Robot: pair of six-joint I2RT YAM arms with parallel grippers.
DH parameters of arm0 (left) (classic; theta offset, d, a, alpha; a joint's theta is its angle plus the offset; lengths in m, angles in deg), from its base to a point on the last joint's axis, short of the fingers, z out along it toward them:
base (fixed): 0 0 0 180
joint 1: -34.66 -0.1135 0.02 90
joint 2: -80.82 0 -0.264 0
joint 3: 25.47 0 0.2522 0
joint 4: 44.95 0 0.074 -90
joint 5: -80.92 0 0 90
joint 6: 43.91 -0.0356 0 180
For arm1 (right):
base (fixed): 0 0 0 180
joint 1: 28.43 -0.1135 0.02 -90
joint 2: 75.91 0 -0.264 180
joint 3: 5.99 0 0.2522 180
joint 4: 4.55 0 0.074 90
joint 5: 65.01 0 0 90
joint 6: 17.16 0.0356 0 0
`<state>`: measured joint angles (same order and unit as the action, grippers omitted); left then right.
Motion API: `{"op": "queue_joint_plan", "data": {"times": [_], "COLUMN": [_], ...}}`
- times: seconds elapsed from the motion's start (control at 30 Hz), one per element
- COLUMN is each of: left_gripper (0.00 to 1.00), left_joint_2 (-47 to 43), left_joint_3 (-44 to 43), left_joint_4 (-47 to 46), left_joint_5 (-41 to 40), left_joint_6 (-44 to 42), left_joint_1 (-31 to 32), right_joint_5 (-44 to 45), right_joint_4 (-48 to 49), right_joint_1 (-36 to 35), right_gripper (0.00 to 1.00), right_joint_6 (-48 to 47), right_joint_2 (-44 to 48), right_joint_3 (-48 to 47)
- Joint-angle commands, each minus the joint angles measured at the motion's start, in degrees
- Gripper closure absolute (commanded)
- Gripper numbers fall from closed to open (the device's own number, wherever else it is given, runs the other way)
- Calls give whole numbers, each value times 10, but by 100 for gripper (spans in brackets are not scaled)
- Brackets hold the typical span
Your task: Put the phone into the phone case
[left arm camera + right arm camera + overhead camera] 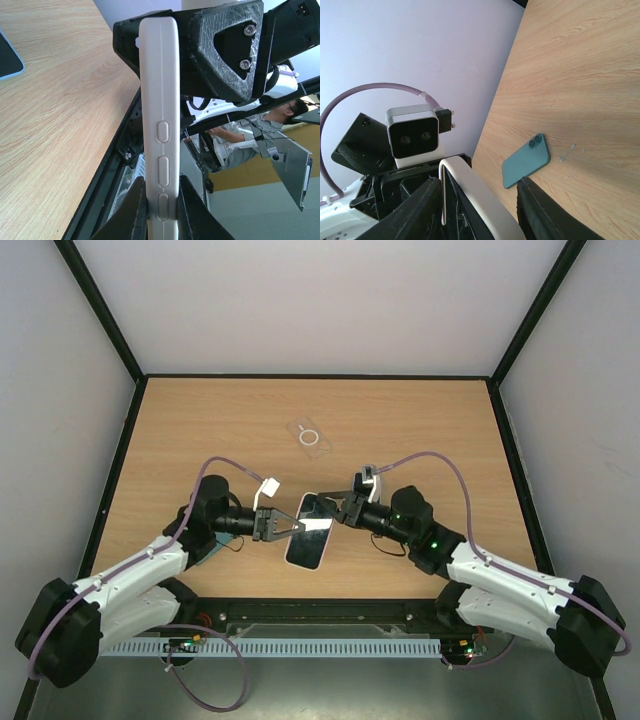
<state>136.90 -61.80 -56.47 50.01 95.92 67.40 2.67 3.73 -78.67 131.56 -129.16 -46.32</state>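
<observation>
The light-brown wood-grain desk (420, 430) has a smooth, low-sheen finish. The white round-edged plastic phone case (159, 100) looks smooth and matt, moulded buttons included; in the top view the screen of the phone in it is dark and glossy. The right gripper (338, 508) is grainy matt black plastic with bright metal screws (245, 31); the jaws of the left gripper (292, 529) look alike. The flat teal phone (526, 161) has a satin back.
</observation>
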Motion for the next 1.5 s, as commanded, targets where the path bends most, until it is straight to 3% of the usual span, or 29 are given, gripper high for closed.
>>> {"op": "queue_joint_plan", "data": {"times": [0.0,0.13,0.27,0.43,0.63,0.93,1.0,1.1,1.2,1.37,1.47], "left_gripper": [98,98,98,98,98,98,98,98,98,98,98], "left_joint_2": [-14,-19,-24,-23,-9,-1,-1,-9,-28,-39,-35], "left_joint_3": [-19,-17,-15,-9,-21,-56,-63,-69,-68,-71,-72], "left_joint_4": [-8,-15,-12,-10,51,142,149,138,98,53,36], "left_joint_5": [3,-1,-4,-15,-50,-76,-78,-76,-75,-95,-109], "left_joint_6": [-15,-3,-2,-1,-22,-60,-60,-41,-5,35,41], "left_joint_1": [1,1,1,1,1,1,1,1,1,1,1], "right_joint_5": [15,9,-2,2,39,65,64,68,61,-2,-41], "right_joint_4": [8,33,72,95,74,2,6,14,39,131,169], "right_joint_1": [0,0,0,0,0,0,0,0,0,0,0], "right_gripper": [57,52,54,69,97,98,90,65,50,37,36], "right_joint_6": [11,33,52,66,38,-17,-15,-4,18,66,72], "right_joint_2": [25,34,41,58,90,87,87,97,101,65,31], "right_joint_3": [11,35,61,80,82,49,51,59,78,112,112]}}
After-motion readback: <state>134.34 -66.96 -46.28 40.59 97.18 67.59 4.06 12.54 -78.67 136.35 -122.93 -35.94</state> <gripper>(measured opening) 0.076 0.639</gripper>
